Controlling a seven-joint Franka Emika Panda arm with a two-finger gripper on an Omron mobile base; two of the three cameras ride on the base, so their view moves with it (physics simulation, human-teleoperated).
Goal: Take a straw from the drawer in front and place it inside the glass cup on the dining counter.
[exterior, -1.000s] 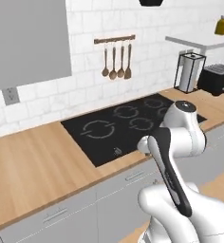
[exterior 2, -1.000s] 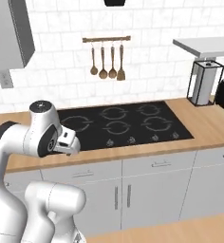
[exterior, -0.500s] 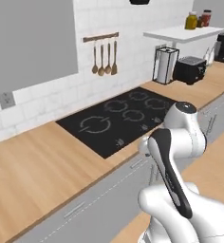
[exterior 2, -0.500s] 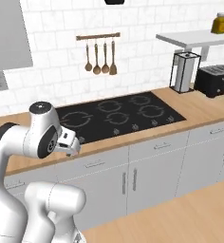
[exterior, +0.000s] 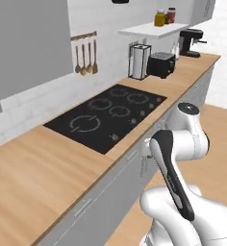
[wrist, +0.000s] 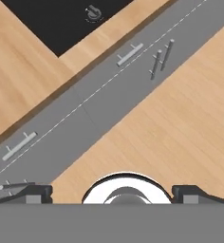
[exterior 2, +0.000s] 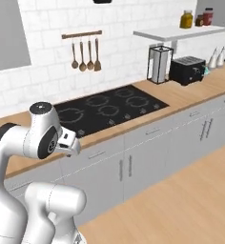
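1. Against the earlier frames, both base views have swung: the black cooktop [exterior: 108, 113] now runs diagonally in the left base view, and the toaster [exterior 2: 187, 69], paper-towel holder [exterior 2: 157, 65] and shelf [exterior 2: 177, 32] with jars sit further into the picture. The whole scene shifted together, so this is camera travel with the base, not movement of things.
2. A coffee machine [exterior: 189, 42] at the far end of the wood counter [exterior: 48, 173] is new in the left base view.
3. The arm's pose looks unchanged, folded close over the base.
4. Gripper [wrist: 112, 192]: in the hand view the two dark tips stand far apart at the bottom corners, nothing between them; jaws fully spread.
5. The hand view looks down on grey cabinet fronts [wrist: 114, 90] with bar handles, the counter edge above them and wood floor [wrist: 180, 128] below.
6. Task things: straw, glass cup and dining counter cannot be made out here; which grey front is the drawer, I cannot tell.
7. Open room: in the right base view, broad bare floor [exterior 2: 181, 200] lies in front of the cabinets to the right.
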